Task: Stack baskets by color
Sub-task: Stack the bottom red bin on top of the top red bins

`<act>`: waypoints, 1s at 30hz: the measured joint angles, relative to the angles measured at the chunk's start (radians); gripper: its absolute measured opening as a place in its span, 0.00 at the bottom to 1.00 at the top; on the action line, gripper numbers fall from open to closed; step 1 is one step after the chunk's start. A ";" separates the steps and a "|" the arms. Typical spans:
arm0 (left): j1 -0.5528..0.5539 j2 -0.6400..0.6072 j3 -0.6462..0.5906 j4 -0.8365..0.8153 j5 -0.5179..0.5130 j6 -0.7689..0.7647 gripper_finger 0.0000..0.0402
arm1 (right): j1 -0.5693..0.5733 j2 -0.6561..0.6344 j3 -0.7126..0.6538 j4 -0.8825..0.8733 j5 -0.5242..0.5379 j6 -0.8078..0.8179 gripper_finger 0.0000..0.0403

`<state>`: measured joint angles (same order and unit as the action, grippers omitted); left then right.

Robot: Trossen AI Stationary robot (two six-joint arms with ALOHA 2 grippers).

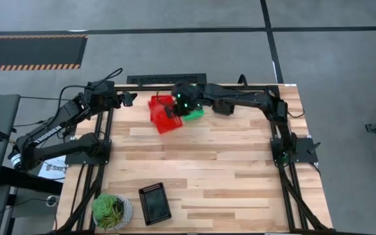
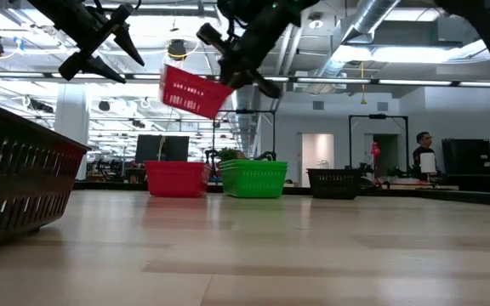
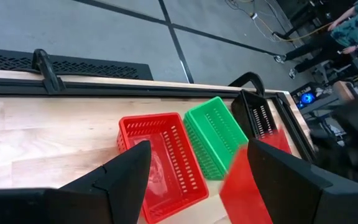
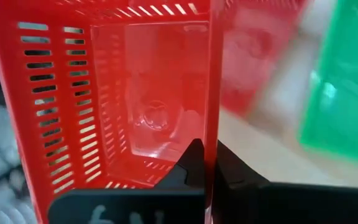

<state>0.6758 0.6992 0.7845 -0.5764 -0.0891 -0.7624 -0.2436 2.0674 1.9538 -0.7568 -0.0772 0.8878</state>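
We see the right gripper (image 4: 207, 163) clamped thin on one wall of a red basket (image 2: 191, 91), hanging tilted in the air above the red basket on the table (image 2: 177, 178), w/ the green basket (image 2: 253, 178) just beside. Risk: edge grip pivots or slips, so it lands skewed, maybe on green. Left gripper (image 3: 197, 171) hovers nearby, fingers spread, empty.

Wooden table (image 1: 227, 170): baskets (image 2: 253, 178), potted plant (image 1: 111, 210)

My right gripper (image 4: 205, 163) hangs raised over the table's far side, fingers pinched tight, while my left gripper (image 3: 194, 168) hovers nearby, spread apart.
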 joint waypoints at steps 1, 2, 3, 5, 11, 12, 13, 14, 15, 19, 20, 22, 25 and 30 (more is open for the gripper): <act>0.000 0.000 0.000 0.000 0.002 0.000 0.64 | -0.010 0.007 0.001 0.043 0.000 0.010 0.02; 0.000 -0.001 0.000 -0.001 0.002 0.000 0.64 | -0.018 0.012 0.002 0.070 0.001 0.024 0.02; 0.000 -0.002 0.000 -0.001 0.002 0.000 0.64 | -0.026 0.015 0.001 0.079 0.004 0.035 0.02; 0.000 -0.007 0.000 -0.001 -0.003 0.000 0.64 | -0.040 0.016 0.000 0.109 0.027 0.058 0.01; 0.000 -0.007 0.000 -0.006 -0.006 0.000 0.64 | -0.089 0.016 0.001 0.150 0.094 0.092 0.03; 0.000 -0.007 0.000 -0.005 -0.007 -0.001 0.64 | -0.097 0.015 0.001 0.155 0.096 0.092 0.03; 0.000 -0.006 0.000 -0.005 -0.010 -0.001 0.64 | -0.104 0.015 0.001 0.157 0.097 0.097 0.02; 0.000 -0.006 0.000 -0.005 -0.012 -0.001 0.64 | -0.111 0.015 0.001 0.157 0.102 0.104 0.02; 0.000 -0.006 0.000 -0.005 -0.017 -0.001 0.64 | -0.118 0.016 0.001 0.157 0.102 0.108 0.01; 0.000 -0.006 0.000 -0.007 -0.031 -0.002 0.64 | -0.122 0.051 0.000 0.190 0.084 0.137 0.02; 0.000 -0.006 0.000 -0.008 -0.031 -0.002 0.64 | -0.123 0.058 -0.002 0.167 0.072 0.141 0.03; 0.000 -0.006 0.000 -0.010 -0.031 -0.003 0.64 | -0.110 0.094 0.005 0.229 0.070 0.150 0.03; 0.000 -0.006 0.000 -0.010 -0.032 -0.008 0.64 | -0.110 0.111 -0.003 0.194 0.051 0.160 0.02; 0.001 -0.007 0.000 -0.011 -0.030 -0.010 0.64 | -0.112 0.138 -0.002 0.228 0.036 0.184 0.03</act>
<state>0.6763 0.6922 0.7845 -0.5871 -0.1192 -0.7727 -0.3556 2.2057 1.9520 -0.5289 -0.0407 1.0714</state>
